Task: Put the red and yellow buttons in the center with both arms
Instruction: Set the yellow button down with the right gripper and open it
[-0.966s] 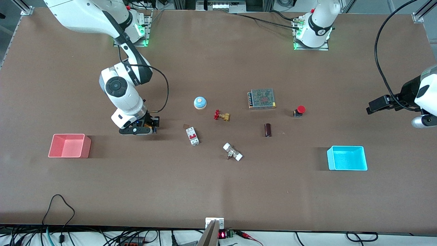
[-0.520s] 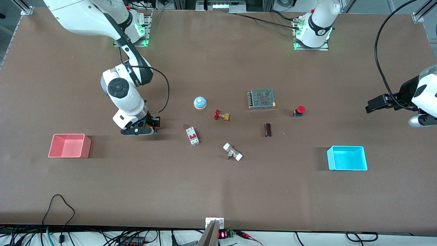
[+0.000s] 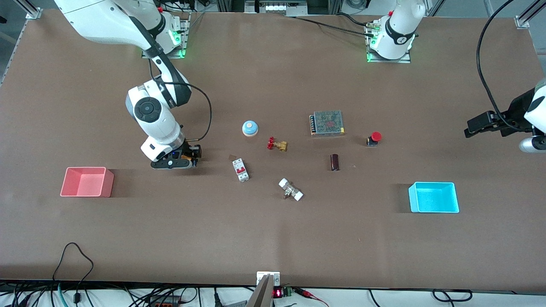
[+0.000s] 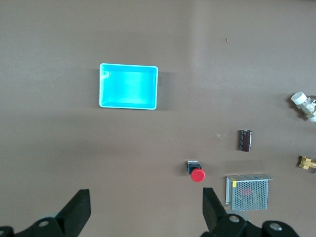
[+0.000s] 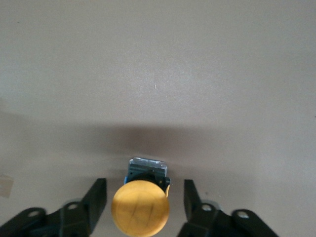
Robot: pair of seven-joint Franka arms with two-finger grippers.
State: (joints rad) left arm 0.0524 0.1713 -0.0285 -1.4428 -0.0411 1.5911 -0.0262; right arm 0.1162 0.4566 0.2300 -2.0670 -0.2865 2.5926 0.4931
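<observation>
**A:** Mid-height in the front view, toward the right arm's end of the table [image 3: 273, 238]: the right arm's fingers [image 5: 96, 197] are down at table level, spread, one on each side of the yellow button [image 5: 140, 207]. There's a gap on both sides, so no contact.

**B:** Is it centred?

**A:** Near enough. In the right wrist view the cap sits between the fingers, slightly closer to one. The button stands cap up with its black body underneath. My read is that a straight close pinches the body, and no shift is needed first.

**B:** And the left arm?

**A:** The left arm's fingers [image 4: 79, 212] are spread wide, empty and high over the table edge at its own end. The red button [image 3: 374, 137] is on the table, well apart from them toward the middle. It's just beside the metal mesh box [image 3: 327, 123], and the blue bin [image 3: 434, 197] lies lower in the frame.

**B:** Which arm takes red?

**A:** The left, since it's clearly the nearer arm. In its wrist view the red button shows off toward one finger, not between them. I'd judge it has to travel toward the centre and line up before it descends. I can tell that button is upright.

**B:** How far along is the task?

**A:** Early. Neither button is gripped.
</observation>
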